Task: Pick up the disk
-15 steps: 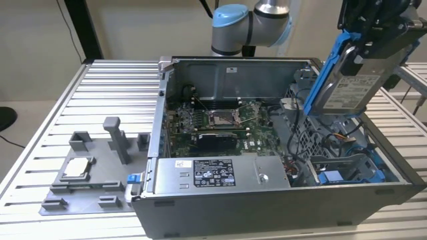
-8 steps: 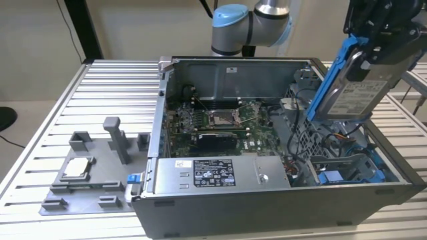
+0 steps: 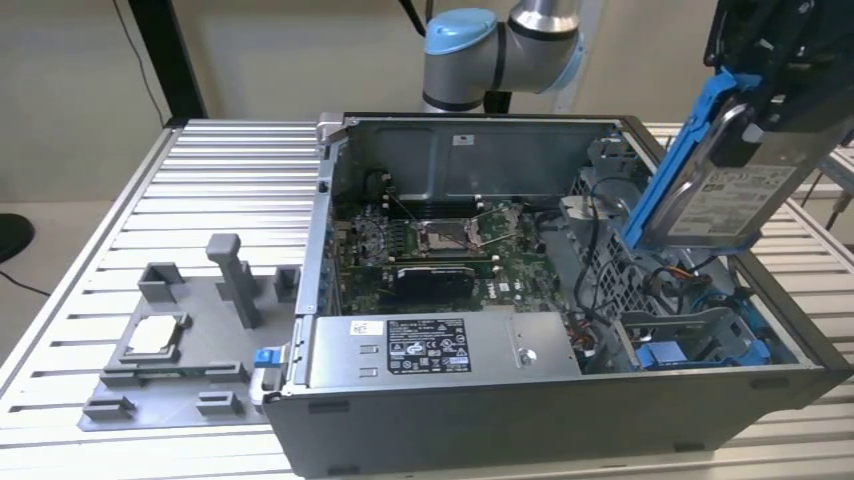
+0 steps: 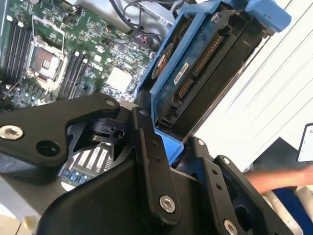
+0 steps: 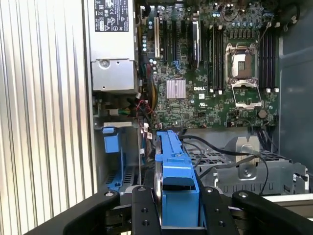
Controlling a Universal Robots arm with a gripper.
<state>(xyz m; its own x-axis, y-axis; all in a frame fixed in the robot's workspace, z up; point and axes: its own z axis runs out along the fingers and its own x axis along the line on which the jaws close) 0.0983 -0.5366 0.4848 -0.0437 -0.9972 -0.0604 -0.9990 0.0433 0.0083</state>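
The pincer [image 5: 178, 215] is pinching the disk [image 3: 731, 195], its black fingers [image 5: 143, 210] pressed against the two sides of the blue carrier frame; the disk hangs clear above the open computer case [image 3: 534, 400], lifted out of it and tilted, at the exterior view's right; in that view the silver face and its white label show just below the pincer, with the blue frame running up one edge. In the second wrist view the disk [image 4: 195, 73] shows its other face instead, a blue circuit board with connector pins, and a person's hand [image 4: 283, 178] lies blurred beyond the pincer. In the first wrist view the disk [image 5: 176, 176] shows edge-on between the fingers, and far below the pincer lie the motherboard [image 5: 205, 73], the empty processor socket [image 5: 243, 63] and the silver power supply [image 5: 110, 44]; the drive cage [image 5: 244, 169] sits directly beneath. The exterior view takes in the ribbed metal surface [image 3: 200, 200] under the case and, alone of the three, the grey fixture tray [image 3: 174, 350] well apart from the pincer, with a small square chip [image 3: 156, 335] resting in it.
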